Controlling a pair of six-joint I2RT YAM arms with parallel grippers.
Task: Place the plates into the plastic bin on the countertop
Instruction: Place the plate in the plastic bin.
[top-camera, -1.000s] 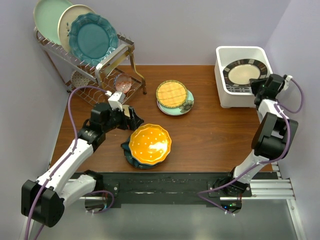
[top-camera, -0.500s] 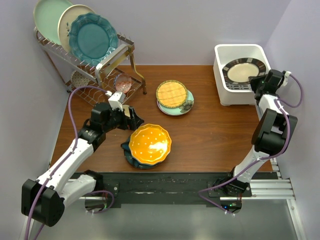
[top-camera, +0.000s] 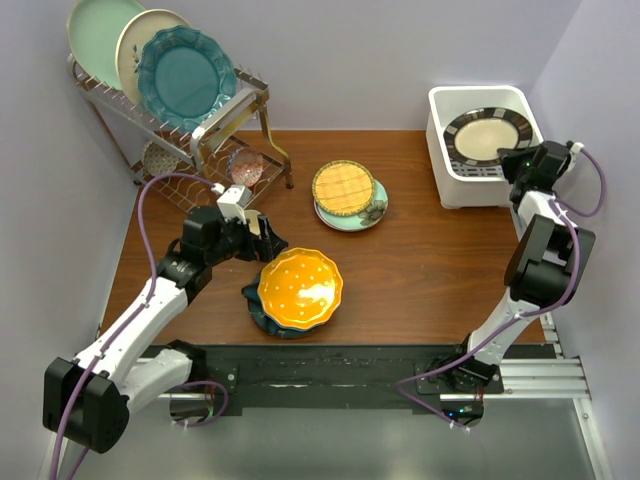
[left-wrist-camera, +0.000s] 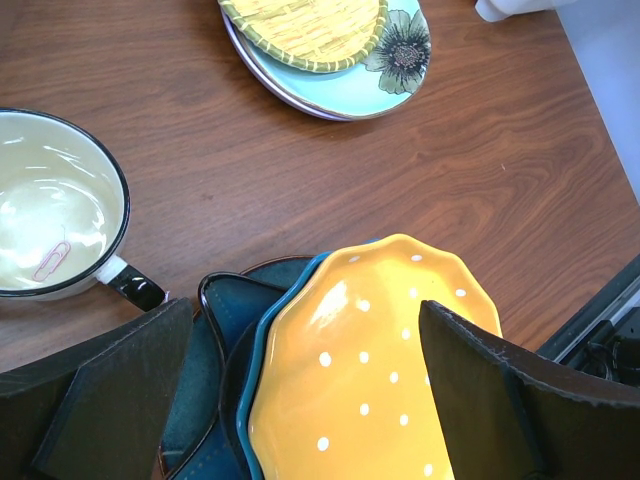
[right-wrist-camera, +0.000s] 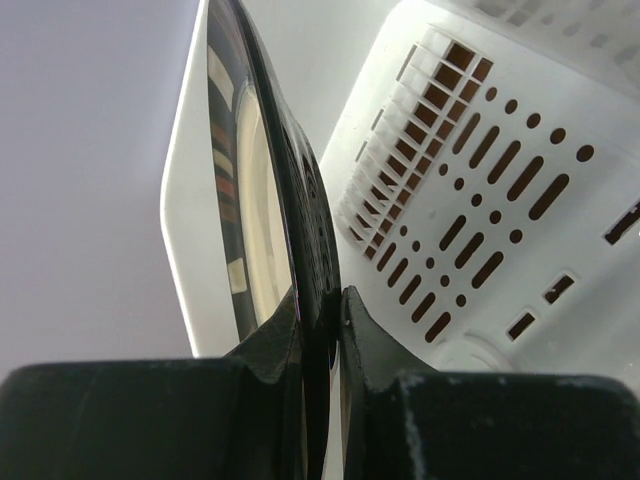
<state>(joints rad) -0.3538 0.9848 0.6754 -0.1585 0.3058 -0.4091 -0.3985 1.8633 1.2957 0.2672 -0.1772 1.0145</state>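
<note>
Overhead view of two robot arms at a wood-grain countertop (top-camera: 430, 260), with the white plastic bin (top-camera: 436, 120) at its far right corner. Compared with a second ago, the black-rimmed cream plate (top-camera: 490, 133) has moved a little deeper toward the bin's back wall, and the bin itself appears to have slid slightly away from the arms, perhaps nudged by the plate. The right gripper (top-camera: 510, 155) holds at the bin's near right edge. Its wrist camera shows both jaws pinching the dark rim of the plate, which stands tilted on edge beside the bin's slotted wall. This plate looks nearly delivered but not yet let go. The rest are still out on the wood. To the left of the bin lies a yellow lattice plate (top-camera: 343, 186) stacked on a pale green flowered plate (top-camera: 377, 211). Farther left and nearer the arms, an orange scalloped plate (top-camera: 300, 287) tops a pile of dark teal plates (top-camera: 254, 305). The left gripper (left-wrist-camera: 305, 305) has not moved: it hovers over that pile with its jaws spread wide, holding nothing. A cream cup (left-wrist-camera: 50, 225) sits just beside the pile, and could be knocked during a grasp. A wire rack (top-camera: 215, 125) of upright plates stands far left of the bin.
</note>
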